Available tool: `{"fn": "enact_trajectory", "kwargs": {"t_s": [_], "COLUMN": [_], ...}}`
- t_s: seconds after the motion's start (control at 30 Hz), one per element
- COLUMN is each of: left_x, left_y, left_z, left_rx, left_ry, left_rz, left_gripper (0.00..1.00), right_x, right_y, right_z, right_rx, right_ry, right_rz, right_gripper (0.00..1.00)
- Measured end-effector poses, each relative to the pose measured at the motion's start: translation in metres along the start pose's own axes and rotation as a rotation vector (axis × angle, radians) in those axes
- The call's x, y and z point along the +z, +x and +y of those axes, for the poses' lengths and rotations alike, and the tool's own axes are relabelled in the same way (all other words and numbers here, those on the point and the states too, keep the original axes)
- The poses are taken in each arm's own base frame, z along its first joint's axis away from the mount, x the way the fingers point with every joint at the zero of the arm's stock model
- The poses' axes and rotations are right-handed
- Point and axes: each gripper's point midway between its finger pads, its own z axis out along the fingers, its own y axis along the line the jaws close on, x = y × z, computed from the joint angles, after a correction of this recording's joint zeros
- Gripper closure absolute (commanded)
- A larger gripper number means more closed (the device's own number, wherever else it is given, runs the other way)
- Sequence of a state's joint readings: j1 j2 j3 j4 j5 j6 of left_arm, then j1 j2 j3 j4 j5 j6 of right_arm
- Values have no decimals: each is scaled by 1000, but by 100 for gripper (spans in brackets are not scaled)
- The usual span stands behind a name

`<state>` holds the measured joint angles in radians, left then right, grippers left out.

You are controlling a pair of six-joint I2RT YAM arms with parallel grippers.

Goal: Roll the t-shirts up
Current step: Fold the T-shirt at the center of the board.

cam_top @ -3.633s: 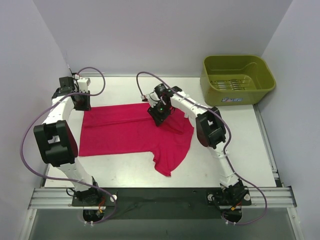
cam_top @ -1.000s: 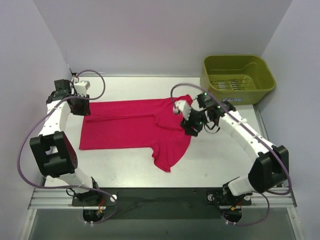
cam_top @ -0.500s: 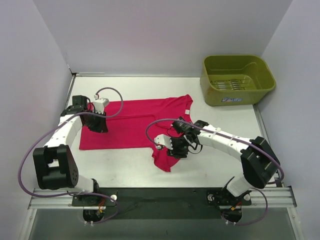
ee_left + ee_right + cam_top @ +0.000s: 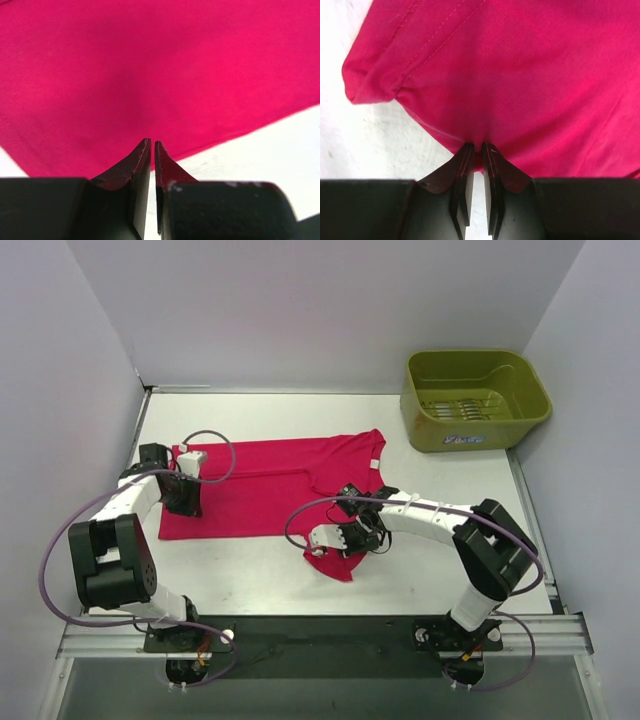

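Note:
The magenta-red t-shirt (image 4: 270, 490) lies spread flat on the white table, its lower sleeve pointing toward the near edge. My left gripper (image 4: 187, 502) is at the shirt's left end. In the left wrist view its jaws (image 4: 152, 143) are shut just over the fabric (image 4: 150, 65) near its hem, with nothing seen between them. My right gripper (image 4: 345, 545) is at the lower sleeve. In the right wrist view its jaws (image 4: 477, 146) are partly open at a pucker of the sleeve edge (image 4: 520, 75).
An olive-green plastic bin (image 4: 470, 357) stands at the far right corner, away from the shirt. Grey walls close in the table on the left, back and right. Bare white table (image 4: 250, 575) lies between the shirt and the near rail.
The shirt has been pulled out flat since the earliest frame. My right gripper moved from the shirt's right side down to the lower sleeve. My left gripper shifted slightly nearer along the left end.

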<state>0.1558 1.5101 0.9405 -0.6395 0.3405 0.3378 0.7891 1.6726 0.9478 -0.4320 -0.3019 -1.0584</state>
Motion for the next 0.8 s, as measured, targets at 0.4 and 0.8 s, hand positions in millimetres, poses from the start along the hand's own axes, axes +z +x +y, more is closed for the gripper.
{"fn": "enact_trajectory", "kwargs": {"t_s": [0.4,0.8], "left_x": [7,-28], "left_y": [5,-39], "left_z": [45,39], "left_rx": [-38,22], "left_ry": [-78,-78], "left_rz": [8,-143], "left_gripper": [82,81], "right_x": [-30,-51], "right_y": [28,-9], "right_z": [-1,48], "right_rx": [83,58], "right_ry": [89,37], "right_rz": [64,-197], "right_gripper": [61,64]}}
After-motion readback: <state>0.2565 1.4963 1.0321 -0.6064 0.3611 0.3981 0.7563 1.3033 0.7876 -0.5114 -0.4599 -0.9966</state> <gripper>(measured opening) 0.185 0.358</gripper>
